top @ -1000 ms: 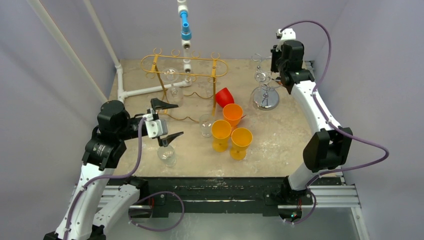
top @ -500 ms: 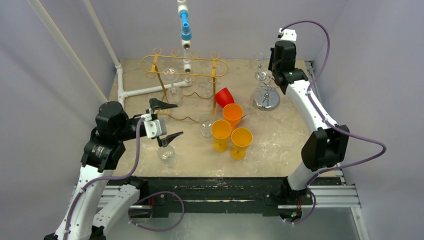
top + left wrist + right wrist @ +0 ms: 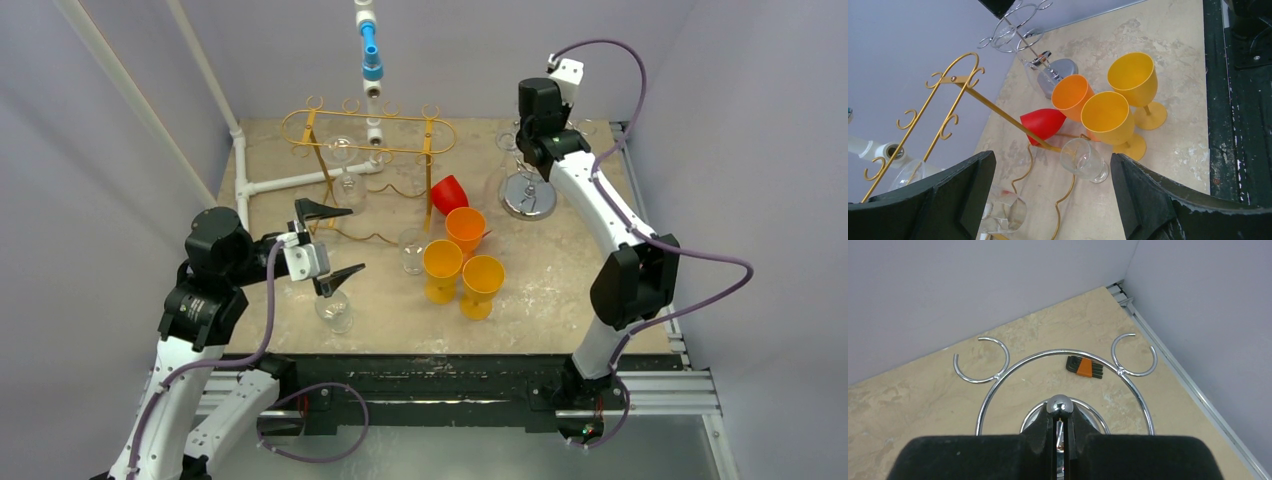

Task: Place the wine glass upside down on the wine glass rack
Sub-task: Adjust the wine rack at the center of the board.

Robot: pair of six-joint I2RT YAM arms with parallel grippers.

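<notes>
Evidently setting up, the right gripper [image 3: 1060,416] clenched the silver rack's [image 3: 522,200] knob while the left gripper [image 3: 357,239], well away from it, gaped empty, yet to grasp a wine glass [image 3: 335,310].

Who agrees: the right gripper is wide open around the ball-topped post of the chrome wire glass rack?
Wrong: the right gripper is shut on the ball-topped post of the chrome wire glass rack, as the right wrist view shows.

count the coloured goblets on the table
4: red goblet by the gold rack, orange goblet in front of it, two yellow goblets further forward. None looks hidden.
</notes>
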